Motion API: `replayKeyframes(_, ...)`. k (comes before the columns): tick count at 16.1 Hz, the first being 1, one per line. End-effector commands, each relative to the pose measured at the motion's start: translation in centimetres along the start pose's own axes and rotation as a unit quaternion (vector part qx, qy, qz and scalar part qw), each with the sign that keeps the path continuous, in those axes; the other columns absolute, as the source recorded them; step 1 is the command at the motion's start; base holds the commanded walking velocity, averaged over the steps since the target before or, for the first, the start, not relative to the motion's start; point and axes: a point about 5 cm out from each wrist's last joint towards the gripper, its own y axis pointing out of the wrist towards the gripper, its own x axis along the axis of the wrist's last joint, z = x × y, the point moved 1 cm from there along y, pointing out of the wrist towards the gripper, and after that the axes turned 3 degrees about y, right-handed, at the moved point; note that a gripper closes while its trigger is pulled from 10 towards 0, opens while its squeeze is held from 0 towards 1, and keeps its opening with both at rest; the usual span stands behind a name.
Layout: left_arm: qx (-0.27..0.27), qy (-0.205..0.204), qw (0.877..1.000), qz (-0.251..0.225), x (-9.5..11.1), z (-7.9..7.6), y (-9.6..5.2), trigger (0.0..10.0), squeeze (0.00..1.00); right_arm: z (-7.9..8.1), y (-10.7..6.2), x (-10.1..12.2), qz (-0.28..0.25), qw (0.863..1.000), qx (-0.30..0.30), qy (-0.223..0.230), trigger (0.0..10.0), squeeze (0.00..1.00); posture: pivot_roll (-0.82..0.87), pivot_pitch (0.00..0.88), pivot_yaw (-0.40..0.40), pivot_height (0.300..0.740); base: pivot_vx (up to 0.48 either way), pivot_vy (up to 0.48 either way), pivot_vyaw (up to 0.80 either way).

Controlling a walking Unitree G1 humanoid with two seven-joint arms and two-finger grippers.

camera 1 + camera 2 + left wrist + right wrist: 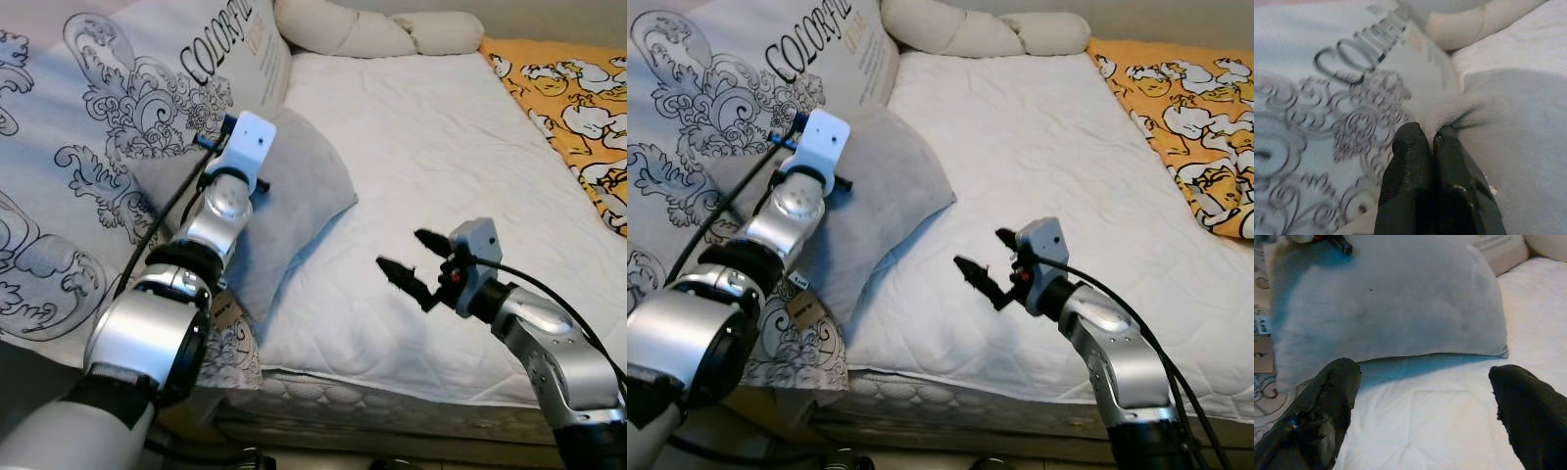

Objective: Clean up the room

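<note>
A grey pillow [294,196] lies at the left side of the white mattress [431,147], partly over a large patterned cushion [108,127] printed with black scrolls and lettering. My left gripper [1431,139] is shut on the grey pillow's far corner [1449,115], pinching the fabric between its fingertips. The left arm [211,220] reaches over the pillow. My right gripper [409,264] hovers open above the mattress near its front edge, pointing toward the pillow [1391,298], with nothing between its fingers [1327,401].
Two cream bolster pillows [372,29] lie along the head of the bed. An orange blanket with cartoon ducks [578,108] covers the right side. The mattress front edge [392,397] runs below my right arm.
</note>
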Motion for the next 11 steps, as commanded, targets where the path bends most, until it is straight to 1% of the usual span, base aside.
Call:
replayKeyframes(1,0.032,0.004,0.999,0.005,-0.2,0.0,-0.2,10.0,0.0,0.7,-0.2,0.2,0.0,1.0,0.031,0.002,10.0,1.0,-0.1,0.0,0.026,0.74,0.0,0.0,0.0)
replayKeyframes(2,0.037,0.002,0.999,0.01,-0.5,-0.3,-0.4,10.0,0.0,0.9,-0.3,0.2,-0.001,0.999,0.043,0.004,10.0,1.0,-0.09,0.0,0.02,0.74,0.0,0.0,0.0)
replayKeyframes(3,0.05,0.006,0.999,0.019,-1.0,-0.8,-0.8,10.0,0.0,1.4,-0.5,0.3,-0.004,0.998,0.069,0.006,10.0,1.0,-0.09,0.0,0.02,0.74,0.0,0.0,0.0)
replayKeyframes(4,0.067,-0.021,0.996,0.051,-1.8,-1.4,-1.2,10.0,0.0,1.7,-0.7,0.5,-0.007,0.996,0.088,0.005,10.0,1.0,-0.09,0.0,0.012,0.74,0.0,0.0,0.0)
replayKeyframes(5,0.089,-0.042,0.993,0.072,-2.3,-1.8,-1.7,10.0,0.0,1.7,-0.8,0.6,-0.008,0.995,0.101,0.005,10.0,1.0,-0.09,0.0,0.012,0.74,0.0,0.0,0.0)
replayKeyframes(6,0.114,-0.056,0.99,0.069,-2.1,-1.9,-1.9,10.0,0.0,1.6,-1.0,0.7,-0.009,0.995,0.104,0.004,10.0,1.0,-0.08,0.0,-0.002,0.74,0.0,0.0,0.0)
replayKeyframes(8,0.14,-0.073,0.986,0.049,-1.2,-1.7,-1.9,10.0,0.0,1.3,-1.1,0.7,-0.006,0.995,0.104,0.003,10.0,1.0,-0.07,0.0,-0.006,0.74,0.0,0.0,0.0)
replayKeyframes(9,0.154,-0.085,0.984,0.032,-0.5,-1.5,-1.9,10.0,0.0,1.2,-1.0,0.6,-0.004,0.995,0.104,0.002,10.0,1.0,-0.07,0.0,-0.011,0.74,0.0,0.0,0.0)
replayKeyframes(10,0.158,-0.09,0.983,0.025,-0.3,-1.4,-1.9,10.0,0.0,1.1,-1.0,0.6,-0.003,0.995,0.104,0.002,10.0,1.0,-0.07,0.0,-0.011,0.74,0.0,0.0,0.0)
replayKeyframes(11,0.176,-0.108,0.978,0.002,0.6,-1.0,-2.0,10.0,0.0,1.1,-1.0,0.6,-0.003,0.995,0.103,0.001,10.0,1.0,-0.07,0.0,-0.015,0.74,0.0,0.0,0.0)
